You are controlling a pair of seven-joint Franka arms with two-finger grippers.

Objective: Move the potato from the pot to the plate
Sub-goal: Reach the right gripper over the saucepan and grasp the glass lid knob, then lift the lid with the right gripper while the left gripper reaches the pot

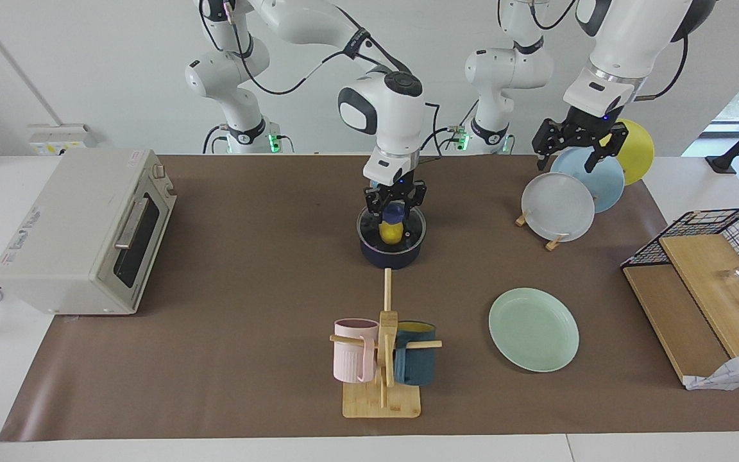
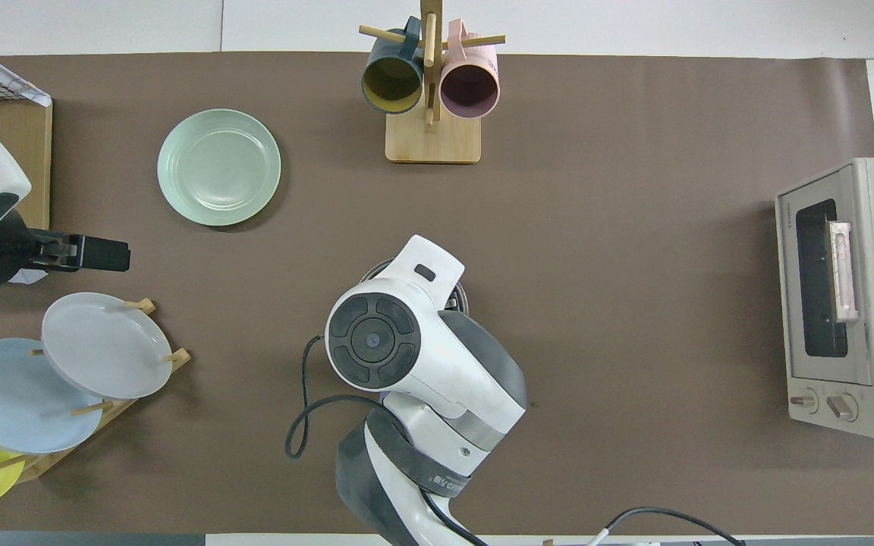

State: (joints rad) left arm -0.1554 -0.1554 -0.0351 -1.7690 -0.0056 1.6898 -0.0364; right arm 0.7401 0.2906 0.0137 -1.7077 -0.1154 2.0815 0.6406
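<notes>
One camera looked from high across the counter (image 1: 247,359) toward the robots, taking in both arm bases, the whole brown mat and the toaster oven (image 1: 87,231). The other hung above the robots' end, looking steeply down and forward, its view turned half round. Both shared the mat, mug rack (image 2: 431,114), green plate (image 2: 218,167) and plate rack.

Robot lab, 2 Franka arms (image 1: 267,58), papered table (image 1: 247,269), mock kitchenware

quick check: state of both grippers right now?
Right gripper: down in the pot, fingers around the potato; whether they are shut on it cannot be told.
Left gripper: open, holding nothing, over the plate rack, waiting.
</notes>
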